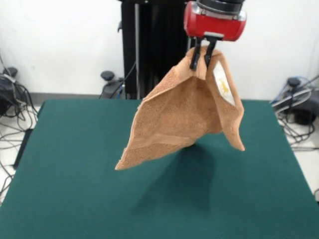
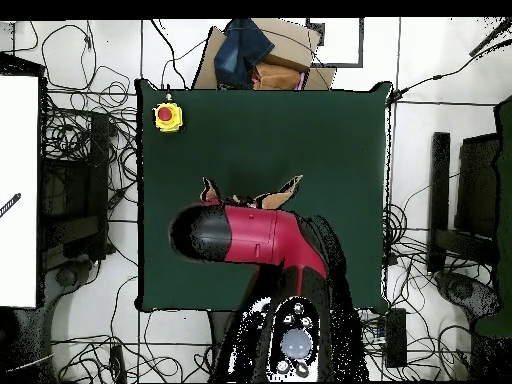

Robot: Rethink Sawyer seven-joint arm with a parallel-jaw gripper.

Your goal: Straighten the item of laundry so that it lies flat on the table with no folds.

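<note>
The towel [image 1: 182,117] is not flat yet. It hangs in the air over the green table [image 1: 75,164], and no part of it seems to touch the cloth. The lowest corner points down on the left side, then the folds climb up to the pinch, and a shorter flap with a white tag [image 1: 223,84] drops on the right. The gripper [image 1: 203,56] has its two black fingers closed tight on the top of the towel. I think all the spreading is still to do. From above, a yellow box with a red button [image 2: 168,117] sits in one table corner, well apart. The table has lots of bare room all around.
</note>
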